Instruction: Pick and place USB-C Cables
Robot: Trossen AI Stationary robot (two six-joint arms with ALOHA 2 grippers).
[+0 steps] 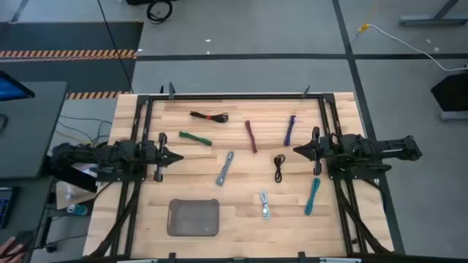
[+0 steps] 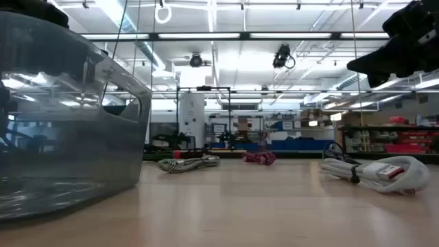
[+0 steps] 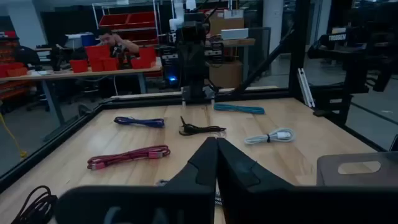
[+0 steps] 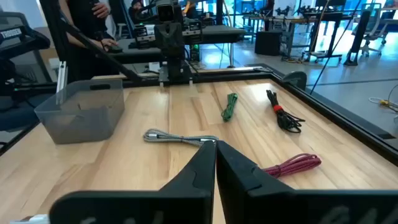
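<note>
Eight short cables lie flat and apart on the wooden table: black-red [image 1: 209,116], green [image 1: 195,138], maroon [image 1: 251,136], purple [image 1: 290,130], grey [image 1: 225,168], black [image 1: 278,166], white [image 1: 264,205] and teal [image 1: 313,196]. My left gripper [image 1: 179,155] hovers shut at the table's left side, pointing right, with its tip [image 3: 216,140] toward the grey cable. My right gripper [image 1: 296,150] hovers shut at the right side, pointing left, with its tip [image 4: 215,143] near the black cable. Neither gripper touches a cable.
A translucent grey tray [image 1: 194,218] stands near the table's near edge, left of centre; it also fills the left of the low view [image 2: 68,116]. A black frame [image 1: 234,96] runs along the table's edges. People stand at benches beyond the table in both wrist views.
</note>
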